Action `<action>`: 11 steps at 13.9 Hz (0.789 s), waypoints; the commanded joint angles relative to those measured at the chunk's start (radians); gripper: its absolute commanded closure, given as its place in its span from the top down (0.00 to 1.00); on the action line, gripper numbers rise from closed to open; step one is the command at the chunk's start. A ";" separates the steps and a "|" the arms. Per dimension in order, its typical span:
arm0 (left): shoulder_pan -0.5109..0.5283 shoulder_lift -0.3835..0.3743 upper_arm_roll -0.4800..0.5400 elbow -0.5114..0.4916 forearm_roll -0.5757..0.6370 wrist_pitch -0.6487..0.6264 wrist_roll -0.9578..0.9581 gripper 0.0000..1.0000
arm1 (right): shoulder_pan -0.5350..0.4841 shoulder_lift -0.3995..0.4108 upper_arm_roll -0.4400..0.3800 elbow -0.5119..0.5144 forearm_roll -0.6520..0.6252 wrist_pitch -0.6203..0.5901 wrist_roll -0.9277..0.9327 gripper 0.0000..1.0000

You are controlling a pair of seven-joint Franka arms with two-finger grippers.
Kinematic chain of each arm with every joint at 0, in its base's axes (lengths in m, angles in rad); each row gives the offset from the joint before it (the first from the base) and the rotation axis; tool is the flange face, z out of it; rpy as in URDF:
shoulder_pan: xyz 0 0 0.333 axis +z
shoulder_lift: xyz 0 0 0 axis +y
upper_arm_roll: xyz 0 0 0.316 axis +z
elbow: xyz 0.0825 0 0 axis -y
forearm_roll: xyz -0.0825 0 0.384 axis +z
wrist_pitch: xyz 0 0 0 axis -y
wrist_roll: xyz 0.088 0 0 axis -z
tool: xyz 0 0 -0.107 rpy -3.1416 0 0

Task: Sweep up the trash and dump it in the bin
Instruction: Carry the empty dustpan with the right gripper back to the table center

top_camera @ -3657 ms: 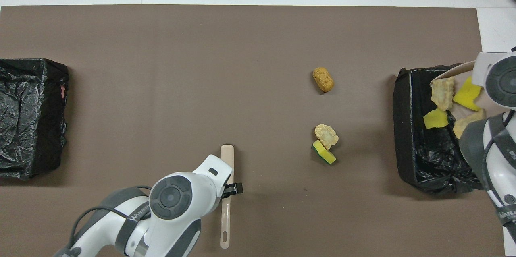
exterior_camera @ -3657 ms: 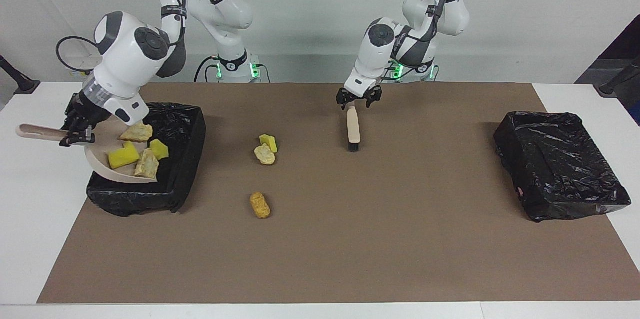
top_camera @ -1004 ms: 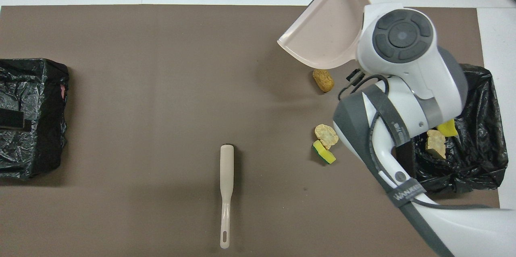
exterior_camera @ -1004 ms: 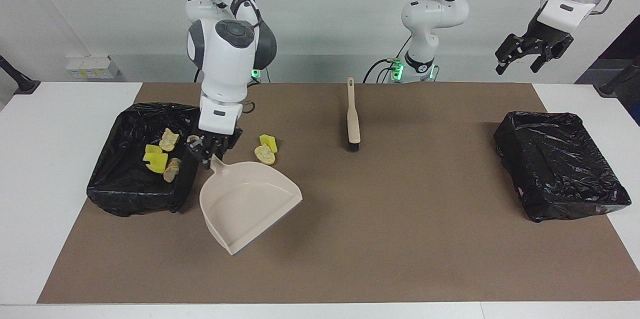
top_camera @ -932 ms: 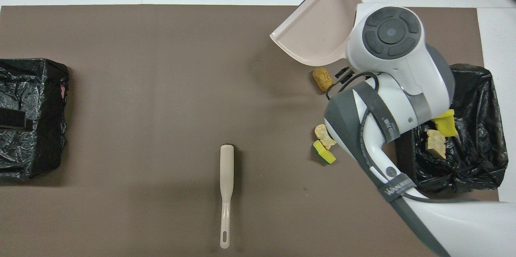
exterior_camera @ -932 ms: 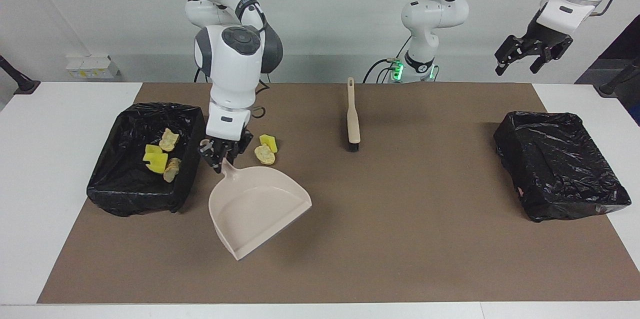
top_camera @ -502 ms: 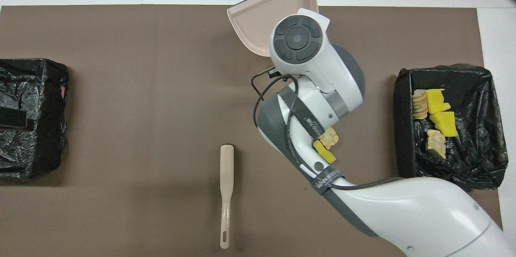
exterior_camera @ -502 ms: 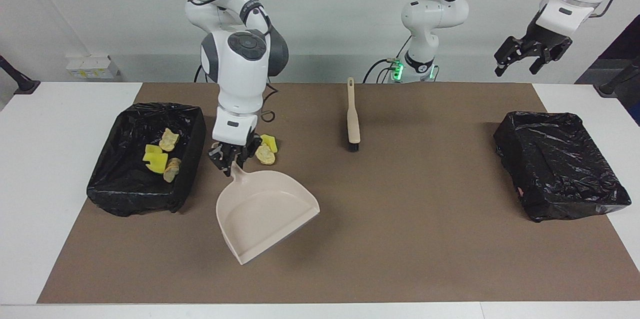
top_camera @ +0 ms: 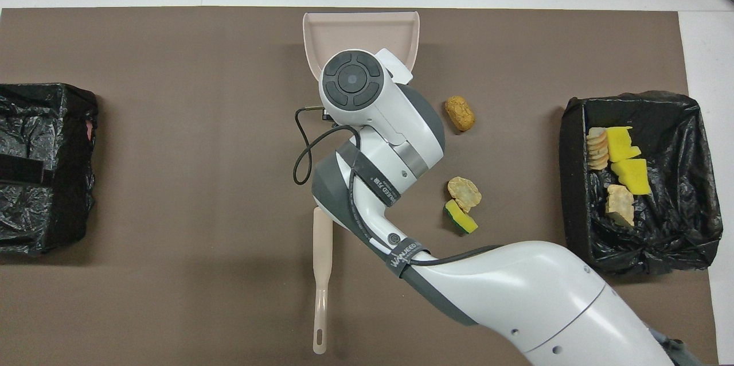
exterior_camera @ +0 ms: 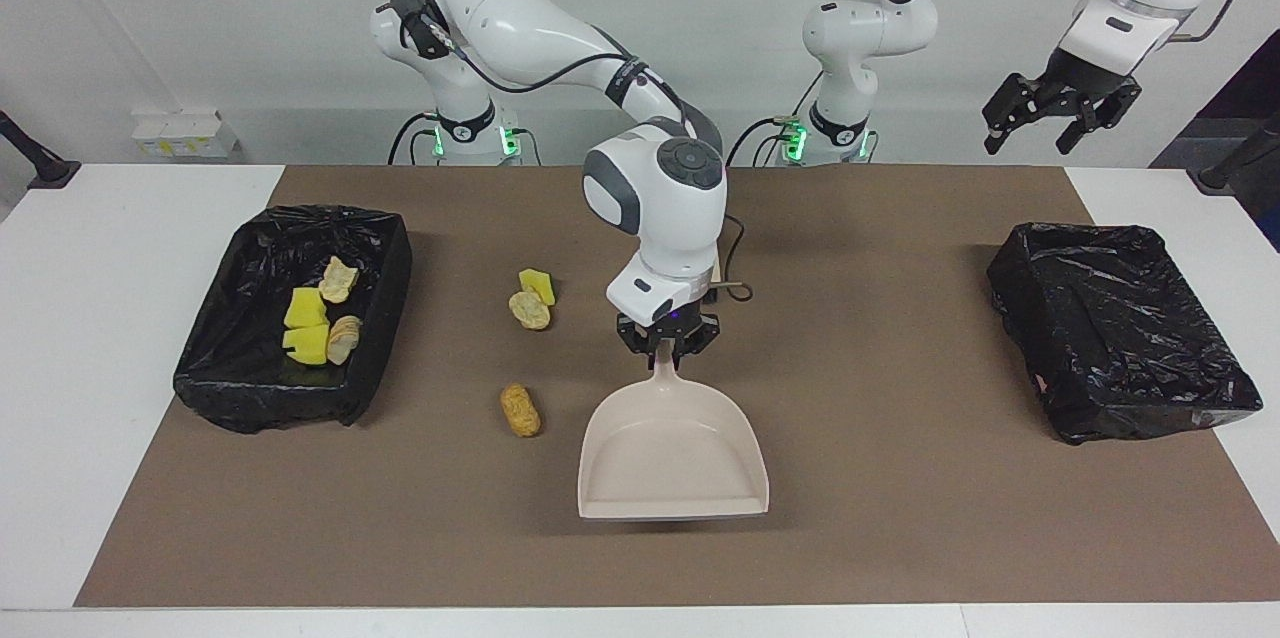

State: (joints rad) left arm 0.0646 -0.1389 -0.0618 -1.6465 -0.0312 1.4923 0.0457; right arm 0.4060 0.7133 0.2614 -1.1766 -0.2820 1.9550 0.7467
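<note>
we see a bright scene with soft, even light that seems to come from above. under the dustpan [exterior_camera: 672, 453] lies a soft dark shadow on the brown mat [exterior_camera: 900, 538], so the pan looks lifted off it. the bin toward the left arm's end [exterior_camera: 1120, 333] has small white shiny spots on its crinkly black bag, and so does the bin with the trash [exterior_camera: 290, 318]. both pictures look sharp, with no blur that we can see. in the overhead view the big white arm [top_camera: 516, 297] close to the camera looks very large.
</note>
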 commanded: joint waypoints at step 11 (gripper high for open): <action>0.006 0.007 0.004 0.014 0.016 0.003 0.017 1.00 | 0.068 0.054 0.028 0.035 0.188 0.027 0.060 0.00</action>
State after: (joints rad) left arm 0.0672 -0.1388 -0.0584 -1.6465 -0.0311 1.4941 0.0475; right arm 0.4802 0.7437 0.2796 -1.1703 -0.1116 1.9749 0.7948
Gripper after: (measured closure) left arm 0.000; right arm 0.683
